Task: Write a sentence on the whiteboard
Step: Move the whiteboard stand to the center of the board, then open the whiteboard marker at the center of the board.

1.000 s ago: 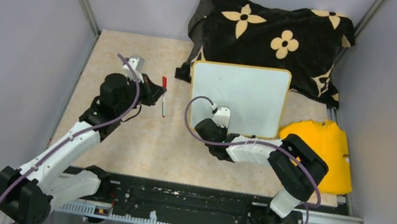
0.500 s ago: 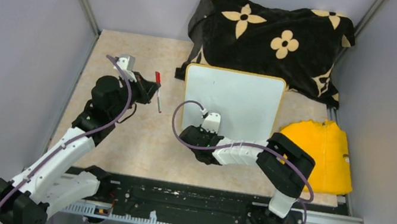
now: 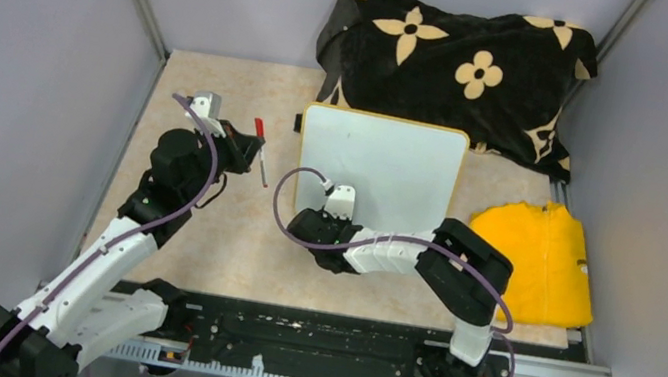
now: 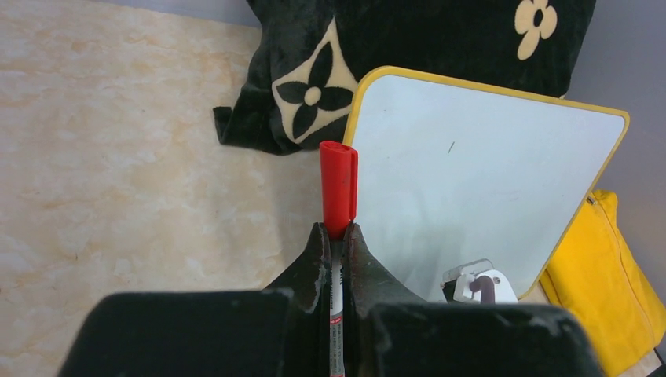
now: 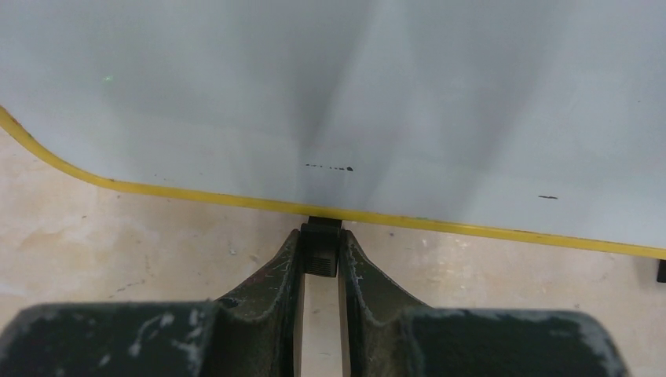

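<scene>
The whiteboard [image 3: 380, 160] stands upright on the table, white with a thin yellow frame. Its face [image 5: 353, 94] is blank apart from a few tiny dark specks; no sentence shows on it. My right gripper [image 5: 320, 239] is shut on the black clip foot [image 5: 320, 251] at the board's bottom edge. In the top view that gripper [image 3: 334, 211] sits at the board's near left. My left gripper [image 4: 336, 236] is shut on a red-capped marker [image 4: 338, 184], cap pointing away. It hovers left of the board [image 4: 479, 173], marker [image 3: 262, 152] clear of it.
A black cloth with cream flowers [image 3: 452, 55] is bunched behind the board. A yellow garment [image 3: 541, 262] lies to the right. Grey walls close in the table on three sides; a black rail [image 3: 316, 343] runs along the near edge.
My right gripper has dragged the whiteboard leftward by its clip foot. My left gripper, with the marker, has drifted a little left and farther back.
</scene>
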`<state>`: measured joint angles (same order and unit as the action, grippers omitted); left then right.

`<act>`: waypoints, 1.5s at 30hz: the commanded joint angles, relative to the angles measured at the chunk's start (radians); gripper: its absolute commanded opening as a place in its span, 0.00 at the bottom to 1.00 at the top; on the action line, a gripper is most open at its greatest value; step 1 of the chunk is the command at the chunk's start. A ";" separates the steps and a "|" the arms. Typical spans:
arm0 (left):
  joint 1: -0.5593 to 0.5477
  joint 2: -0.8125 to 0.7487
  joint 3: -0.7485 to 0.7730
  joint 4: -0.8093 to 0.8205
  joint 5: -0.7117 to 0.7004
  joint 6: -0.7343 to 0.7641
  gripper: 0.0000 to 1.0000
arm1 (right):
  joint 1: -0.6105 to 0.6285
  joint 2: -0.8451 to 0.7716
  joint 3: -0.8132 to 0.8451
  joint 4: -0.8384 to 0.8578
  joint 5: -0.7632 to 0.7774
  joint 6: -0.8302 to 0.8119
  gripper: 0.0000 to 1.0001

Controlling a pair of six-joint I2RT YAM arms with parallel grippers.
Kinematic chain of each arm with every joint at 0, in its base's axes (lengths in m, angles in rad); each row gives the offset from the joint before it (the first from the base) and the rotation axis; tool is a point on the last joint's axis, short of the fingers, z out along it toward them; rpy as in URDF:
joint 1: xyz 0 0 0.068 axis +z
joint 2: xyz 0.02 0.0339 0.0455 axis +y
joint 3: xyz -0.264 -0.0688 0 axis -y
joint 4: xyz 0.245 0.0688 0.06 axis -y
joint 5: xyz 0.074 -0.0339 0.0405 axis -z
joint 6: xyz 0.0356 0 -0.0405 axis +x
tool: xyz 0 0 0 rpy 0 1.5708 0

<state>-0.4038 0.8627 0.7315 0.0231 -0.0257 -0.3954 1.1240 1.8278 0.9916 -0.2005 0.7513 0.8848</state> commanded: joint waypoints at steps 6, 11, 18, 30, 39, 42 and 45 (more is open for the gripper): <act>-0.003 -0.010 0.006 0.009 -0.018 0.012 0.00 | 0.053 0.105 0.094 0.099 -0.163 -0.097 0.00; -0.004 -0.008 0.007 0.009 -0.021 0.013 0.00 | 0.056 0.091 0.088 0.087 -0.161 -0.096 0.00; -0.004 -0.017 0.003 0.009 -0.031 0.017 0.00 | 0.056 0.006 0.046 0.105 -0.195 -0.096 0.51; -0.004 -0.042 -0.004 0.026 -0.021 0.021 0.00 | 0.056 -0.418 -0.114 0.059 -0.314 -0.128 0.62; -0.004 -0.078 -0.044 0.163 0.238 0.004 0.00 | 0.026 -0.991 -0.407 0.349 -0.339 -0.478 0.65; -0.004 -0.086 -0.075 0.273 0.445 -0.021 0.00 | -0.035 -1.042 -0.449 0.542 -0.521 -0.509 0.69; -0.006 -0.091 -0.104 0.366 0.534 -0.077 0.00 | -0.125 -0.988 -0.454 0.669 -0.698 -0.448 0.70</act>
<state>-0.4042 0.7898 0.6590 0.2070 0.2859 -0.4099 1.0878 0.7963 0.5430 0.1856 0.3080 0.4561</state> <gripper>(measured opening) 0.027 0.698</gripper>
